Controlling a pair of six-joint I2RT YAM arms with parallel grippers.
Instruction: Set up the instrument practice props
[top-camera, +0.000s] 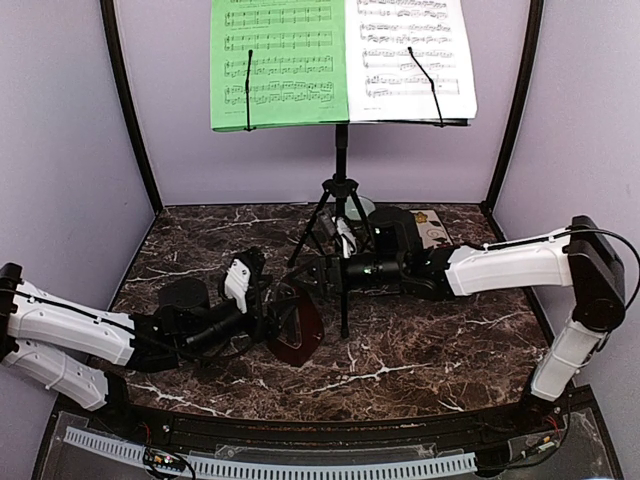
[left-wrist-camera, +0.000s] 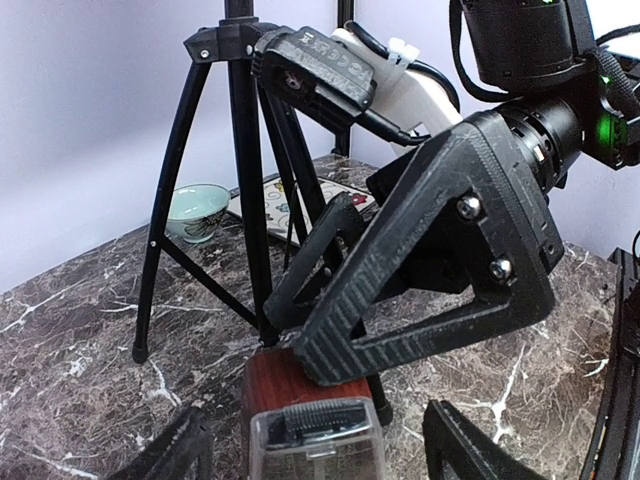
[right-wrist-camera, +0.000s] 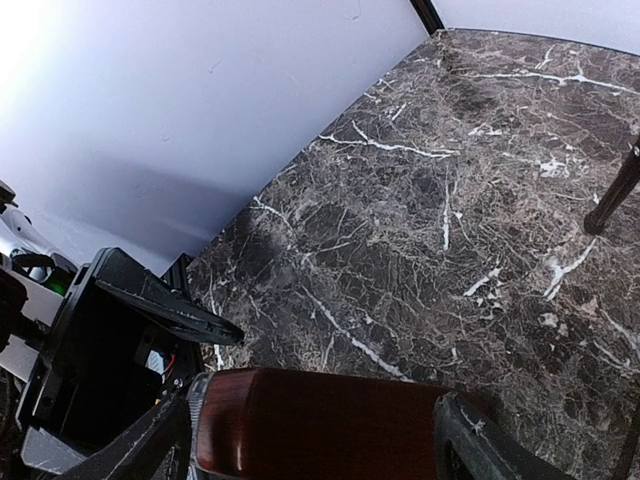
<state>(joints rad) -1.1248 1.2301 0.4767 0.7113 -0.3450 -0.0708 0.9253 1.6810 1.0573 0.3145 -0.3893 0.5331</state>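
The black music stand stands at the back middle. Its desk holds a green sheet and a white sheet of music. Its tripod legs show in the left wrist view. The red-brown metronome is tilted in front of the tripod. My right gripper is open around the metronome, one finger at each end; it also shows in the top view. My left gripper is open, its fingers standing apart on both sides of the metronome.
A small pale green bowl and a cream patterned tile lie behind the tripod at the back of the marble table. Purple walls and black frame posts close in the sides.
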